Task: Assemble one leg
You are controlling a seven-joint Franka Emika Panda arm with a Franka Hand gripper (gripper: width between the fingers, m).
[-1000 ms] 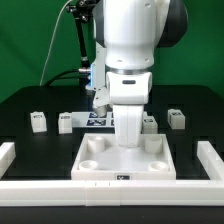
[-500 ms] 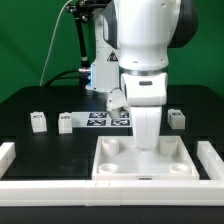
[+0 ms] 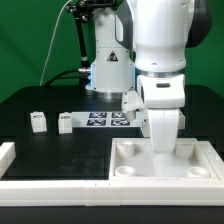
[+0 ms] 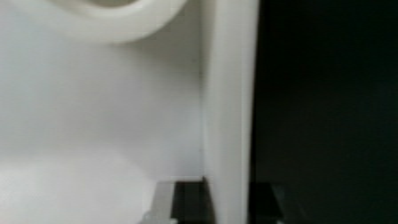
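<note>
The big white square tray [image 3: 140, 165] with round corner sockets lies at the exterior view's right. My gripper [image 3: 166, 146] reaches down onto it. In the wrist view my gripper [image 4: 228, 205] straddles the tray's raised wall [image 4: 228, 100], with one dark finger [image 4: 187, 204] on each side, shut on it. Two small white legs [image 3: 38, 121] [image 3: 65, 122] with tags stand on the black table at the exterior view's left, far from the gripper. Any other legs are hidden behind my arm.
The marker board [image 3: 103, 119] lies behind the tray, in the middle of the table. A low white rail [image 3: 50, 184] borders the table's front and its left side [image 3: 5, 154]. The tray's right side is close to the right rail [image 3: 217, 160].
My gripper has moved to the exterior view's right and the tray has slid with it, from the table's middle to the right rail. The two legs at the left stayed put.
</note>
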